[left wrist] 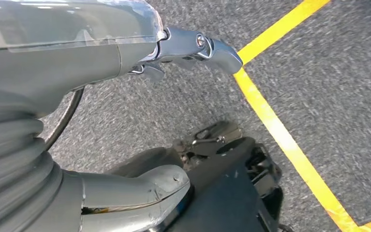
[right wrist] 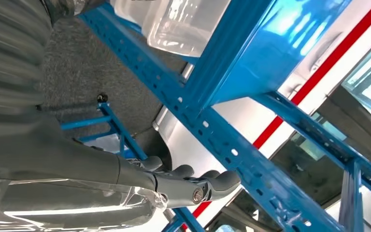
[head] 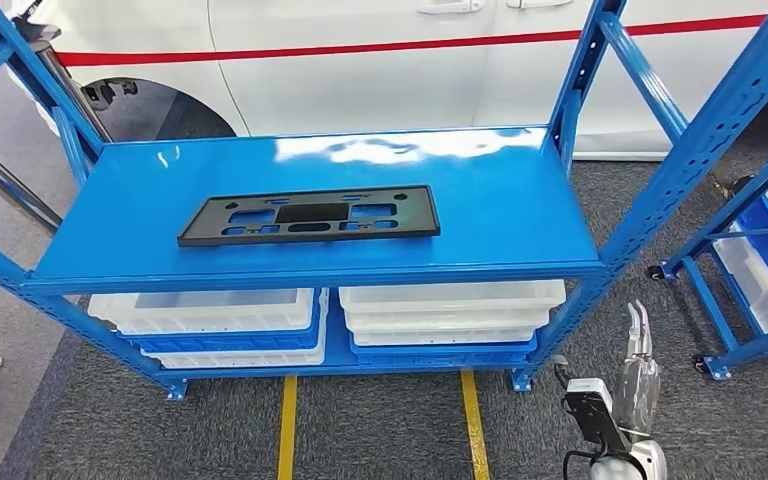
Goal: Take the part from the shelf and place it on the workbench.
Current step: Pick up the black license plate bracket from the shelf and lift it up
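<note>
A blue metal shelf rack is seen head-on, standing on grey carpet marked with two yellow floor lines. Behind the rack a white vehicle body with a red stripe is seen, a wheel arch showing at its left. The glossy blue upper shelf reflects overhead light. The part, a flat black plastic plate with rectangular cut-outs, is laid flat near the middle of that shelf, slightly toward its front edge, touched by neither hand. On the lower shelf, stacked white plastic bins are kept at left, with a blue bin between them; a second stack of white bins is set at right over another blue bin. What is inside the bins cannot be told. A second blue rack on castors, holding blue and white bins, is seen at the right edge. No readable writing or brand mark is made out. The right hand is hung low beside the rack's right front post, fingers extended and slightly apart, nothing held; in the right wrist view the right hand is seen near a perforated blue upright. The left hand is seen over carpet and a yellow line, fingers loosely out, nothing in its grasp.
</note>
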Robot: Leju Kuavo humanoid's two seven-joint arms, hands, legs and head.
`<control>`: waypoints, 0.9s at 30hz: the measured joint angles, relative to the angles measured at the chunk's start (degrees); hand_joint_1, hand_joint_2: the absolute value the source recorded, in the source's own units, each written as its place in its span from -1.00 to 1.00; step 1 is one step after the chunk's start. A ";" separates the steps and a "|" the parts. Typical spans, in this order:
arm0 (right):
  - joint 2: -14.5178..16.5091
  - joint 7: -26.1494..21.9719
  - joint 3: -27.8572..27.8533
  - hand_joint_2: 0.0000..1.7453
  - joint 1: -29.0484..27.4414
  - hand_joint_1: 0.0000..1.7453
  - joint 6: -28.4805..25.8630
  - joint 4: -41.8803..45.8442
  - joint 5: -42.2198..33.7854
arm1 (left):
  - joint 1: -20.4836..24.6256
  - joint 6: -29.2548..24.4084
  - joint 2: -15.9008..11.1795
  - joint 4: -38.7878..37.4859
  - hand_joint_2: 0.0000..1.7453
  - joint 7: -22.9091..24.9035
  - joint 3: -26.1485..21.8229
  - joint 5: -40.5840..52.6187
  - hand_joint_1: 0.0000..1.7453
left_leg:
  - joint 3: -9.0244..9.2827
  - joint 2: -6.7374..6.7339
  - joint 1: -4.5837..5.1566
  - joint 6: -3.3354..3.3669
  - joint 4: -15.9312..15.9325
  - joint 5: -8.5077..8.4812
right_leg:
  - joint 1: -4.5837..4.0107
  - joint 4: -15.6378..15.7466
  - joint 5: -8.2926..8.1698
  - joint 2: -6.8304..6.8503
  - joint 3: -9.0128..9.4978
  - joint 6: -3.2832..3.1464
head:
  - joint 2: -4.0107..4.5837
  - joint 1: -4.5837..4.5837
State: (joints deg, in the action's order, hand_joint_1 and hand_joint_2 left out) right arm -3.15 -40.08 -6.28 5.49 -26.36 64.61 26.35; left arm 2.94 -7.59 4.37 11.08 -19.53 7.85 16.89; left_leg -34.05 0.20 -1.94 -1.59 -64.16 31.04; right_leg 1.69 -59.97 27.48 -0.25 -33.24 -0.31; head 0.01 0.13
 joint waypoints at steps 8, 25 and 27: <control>0.79 -0.01 -0.02 1.00 1.30 -1.00 -1.01 -0.86 4.73 | 0.57 1.37 0.17 0.00 1.00 0.52 -0.08 -0.02 -1.00 | 0.59 -0.08 2.15 3.96 1.75 -3.05 | -1.92 -0.05 -0.12 0.19 -0.03 -0.80 | 0.00 -0.05; 2.49 9.37 8.98 1.00 11.49 -1.00 -10.70 -5.73 26.93 | 3.48 3.62 1.89 0.02 1.00 2.52 -0.07 3.18 -1.00 | 1.36 -0.21 1.77 2.86 5.56 -4.80 | -0.57 -0.16 -0.49 0.13 -0.51 1.62 | -0.01 -0.01; 2.48 10.64 10.62 1.00 12.46 -1.00 -11.29 -5.99 29.39 | 3.91 3.87 1.90 0.03 1.00 2.63 -0.07 3.60 -1.00 | 1.11 -0.18 1.75 2.16 5.54 -4.90 | -0.71 0.02 -0.76 0.09 -0.76 0.64 | -0.01 0.03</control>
State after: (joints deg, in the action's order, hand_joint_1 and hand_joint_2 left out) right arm -0.67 -29.44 4.34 17.95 -37.65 58.63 55.74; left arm 6.85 -3.72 6.27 11.11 -16.90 7.78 20.49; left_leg -32.94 0.03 -0.19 0.58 -58.62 26.14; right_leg 0.98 -59.95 26.72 -0.16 -34.00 0.33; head 0.01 0.15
